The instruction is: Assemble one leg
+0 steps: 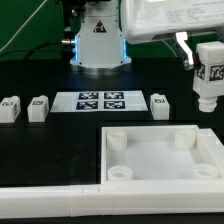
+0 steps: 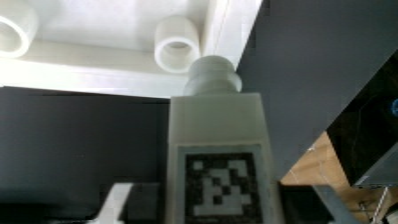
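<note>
My gripper (image 1: 204, 58) is shut on a leg (image 1: 208, 75), a small white block with a black-and-white tag. It holds the leg upright in the air at the exterior view's right, above the table just beyond the tray's far right corner. In the wrist view the held leg (image 2: 217, 130) fills the middle between my fingers (image 2: 125, 205), its round peg pointing toward the tray's corner socket (image 2: 178, 48). Three more legs lie on the table: two at the left (image 1: 10, 108) (image 1: 38, 107) and one right of the marker board (image 1: 160, 104).
The large white tray (image 1: 150, 182) with round corner sockets lies at the front right; it also shows in the wrist view (image 2: 98, 70). The marker board (image 1: 100, 100) lies mid-table. A white rail (image 1: 45, 205) runs along the front edge. The robot base (image 1: 98, 45) stands behind.
</note>
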`<state>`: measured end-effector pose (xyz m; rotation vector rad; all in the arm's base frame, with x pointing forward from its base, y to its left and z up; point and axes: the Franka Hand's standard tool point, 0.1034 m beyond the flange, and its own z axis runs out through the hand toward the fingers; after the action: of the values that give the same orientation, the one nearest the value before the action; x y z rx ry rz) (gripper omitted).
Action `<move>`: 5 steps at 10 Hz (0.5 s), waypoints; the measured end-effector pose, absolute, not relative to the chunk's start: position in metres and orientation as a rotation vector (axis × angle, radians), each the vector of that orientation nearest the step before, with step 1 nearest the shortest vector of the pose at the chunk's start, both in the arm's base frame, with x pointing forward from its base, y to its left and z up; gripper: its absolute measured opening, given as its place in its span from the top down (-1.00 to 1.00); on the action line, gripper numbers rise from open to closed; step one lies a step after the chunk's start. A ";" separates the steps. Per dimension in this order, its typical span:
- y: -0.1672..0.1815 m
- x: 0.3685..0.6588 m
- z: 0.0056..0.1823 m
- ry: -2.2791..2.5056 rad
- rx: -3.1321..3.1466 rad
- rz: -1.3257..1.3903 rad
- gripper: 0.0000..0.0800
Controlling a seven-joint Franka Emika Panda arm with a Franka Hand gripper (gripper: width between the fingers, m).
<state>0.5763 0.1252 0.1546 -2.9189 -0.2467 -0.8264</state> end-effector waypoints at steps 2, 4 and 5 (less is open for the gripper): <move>0.125 0.576 0.153 -0.249 -2.921 -0.823 0.27; 0.125 0.589 0.143 -0.294 -2.943 -0.768 0.27; 0.124 0.602 0.138 -0.297 -2.947 -0.763 0.27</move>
<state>0.6022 0.1241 0.1381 -2.9470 -0.2967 -0.7629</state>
